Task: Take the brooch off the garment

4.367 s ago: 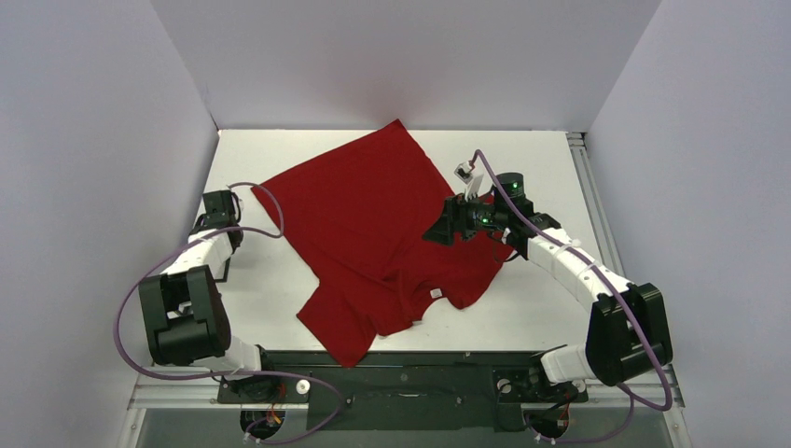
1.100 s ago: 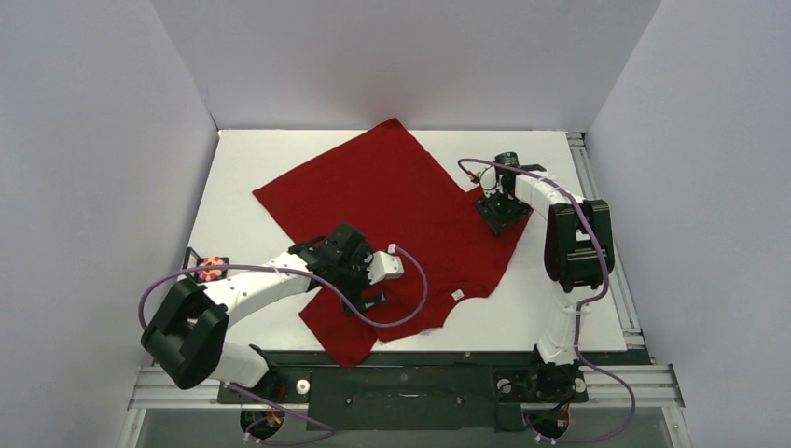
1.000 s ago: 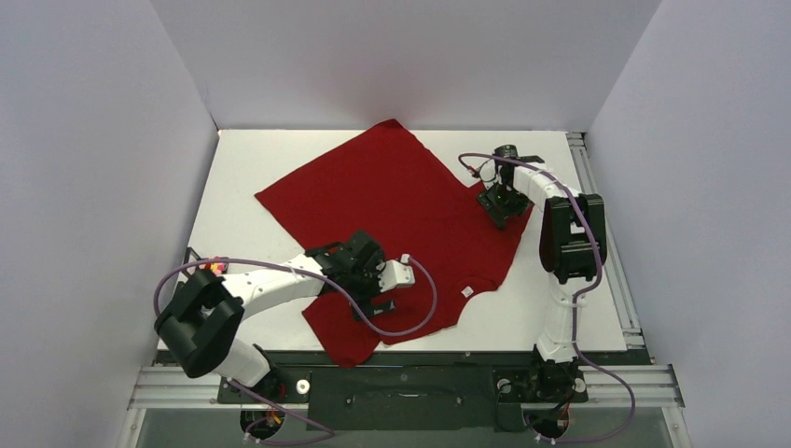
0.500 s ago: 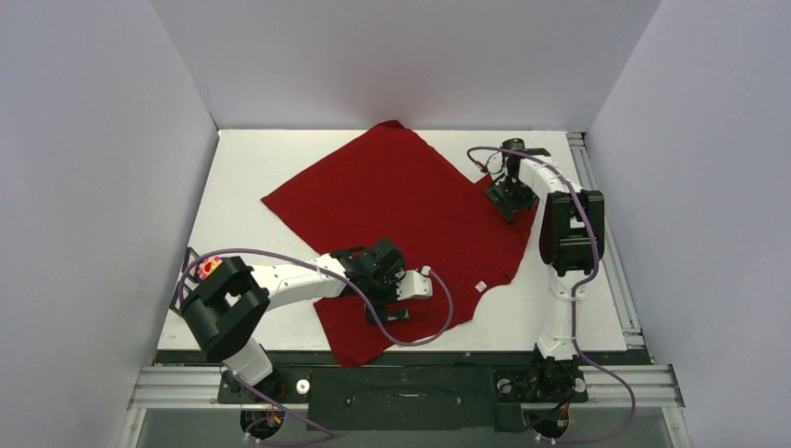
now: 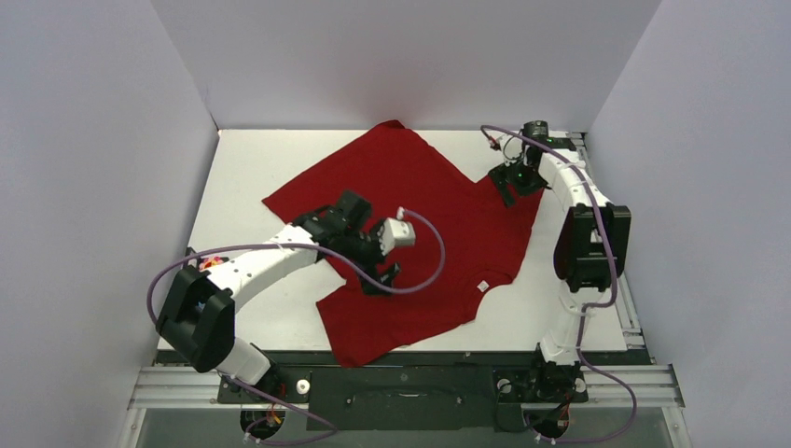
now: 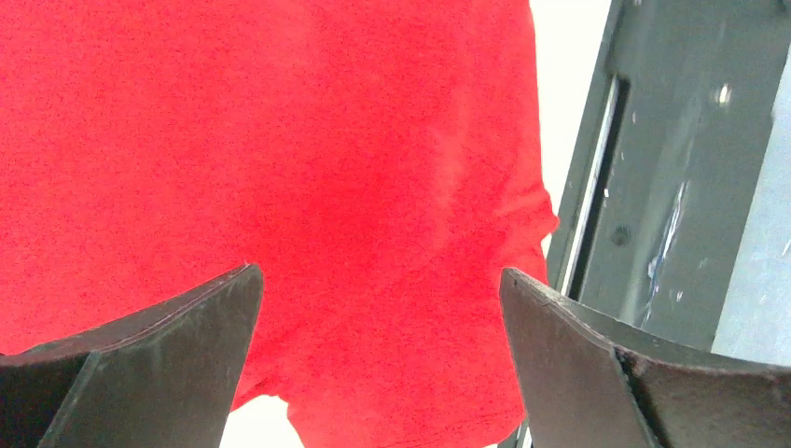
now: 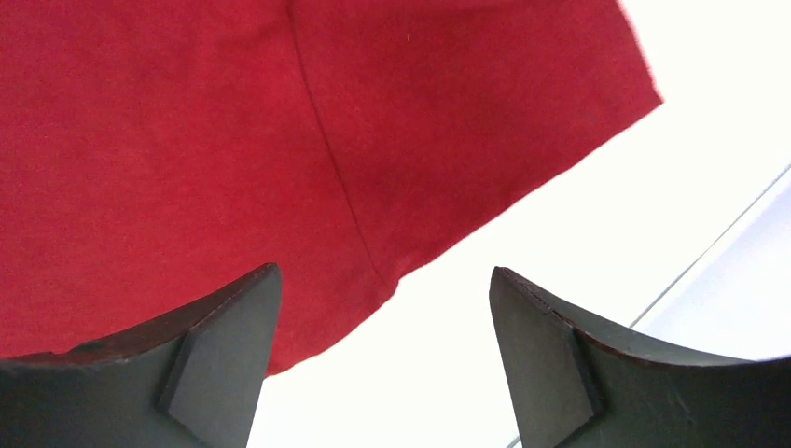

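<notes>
The garment [image 5: 424, 210], a dark-red T-shirt, lies spread on the white table [image 5: 247, 163], its small white neck tag [image 5: 482, 286] facing up near the front right. A small pink and yellow spot, which looks like the brooch [image 5: 212, 262], lies off the shirt at the table's left edge, beside the left arm. My left gripper [image 5: 381, 276] hovers open over the shirt's front part, with only red cloth [image 6: 326, 140] below the jaws [image 6: 381, 273]. My right gripper [image 5: 510, 187] is open and empty at the shirt's back right edge [image 7: 187, 140], its jaws [image 7: 384, 269] over cloth and bare table.
Purple cables loop from both wrists, the left one over the shirt [image 5: 434, 252]. The dark front rail [image 6: 653, 187] runs just past the shirt's near hem. White walls close in the table on three sides, and a metal strip [image 5: 583, 159] lines its right edge.
My right gripper has opened and moved toward the back right corner. My left arm swung back from the shirt's near hem toward its middle. The shirt slid slightly right.
</notes>
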Robot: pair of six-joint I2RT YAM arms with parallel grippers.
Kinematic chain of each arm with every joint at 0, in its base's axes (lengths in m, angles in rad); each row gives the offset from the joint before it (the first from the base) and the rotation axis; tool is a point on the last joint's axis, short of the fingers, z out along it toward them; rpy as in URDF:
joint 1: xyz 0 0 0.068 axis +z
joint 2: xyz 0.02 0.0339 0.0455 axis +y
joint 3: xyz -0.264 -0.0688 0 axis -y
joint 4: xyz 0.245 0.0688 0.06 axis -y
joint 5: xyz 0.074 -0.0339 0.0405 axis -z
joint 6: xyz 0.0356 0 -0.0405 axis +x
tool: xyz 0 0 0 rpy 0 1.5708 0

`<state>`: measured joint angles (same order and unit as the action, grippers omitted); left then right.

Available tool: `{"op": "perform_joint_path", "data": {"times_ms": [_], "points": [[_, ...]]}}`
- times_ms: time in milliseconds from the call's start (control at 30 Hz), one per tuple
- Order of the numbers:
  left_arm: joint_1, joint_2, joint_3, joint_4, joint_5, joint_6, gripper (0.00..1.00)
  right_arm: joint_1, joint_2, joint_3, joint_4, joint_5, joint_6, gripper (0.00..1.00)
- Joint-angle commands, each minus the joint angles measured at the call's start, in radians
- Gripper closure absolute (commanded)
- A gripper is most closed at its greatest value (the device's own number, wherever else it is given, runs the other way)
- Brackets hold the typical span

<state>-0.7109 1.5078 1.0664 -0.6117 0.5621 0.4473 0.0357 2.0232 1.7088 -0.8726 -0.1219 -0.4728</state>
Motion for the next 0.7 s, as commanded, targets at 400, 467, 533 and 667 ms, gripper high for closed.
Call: {"op": "perform_joint_path", "data": {"times_ms": [400,467,533,667], "points": [[0.720,0.047,0.276,0.117,0.153,-0.412,0.04,-0.100,-0.524,-0.282,0.280,-0.421,0.336,0.20],[0.801,0.066,0.275,0.152,0.121,-0.459,0.04,-0.121,-0.551,-0.354,0.348,-0.420,0.367,0.20],[0.857,0.087,0.265,0.175,0.066,-0.493,0.04,-0.144,-0.558,-0.411,0.404,-0.419,0.388,0.20],[0.895,0.106,0.203,0.205,-0.102,-0.492,0.04,-0.189,-0.543,-0.490,0.453,-0.421,0.406,0.20]]}}
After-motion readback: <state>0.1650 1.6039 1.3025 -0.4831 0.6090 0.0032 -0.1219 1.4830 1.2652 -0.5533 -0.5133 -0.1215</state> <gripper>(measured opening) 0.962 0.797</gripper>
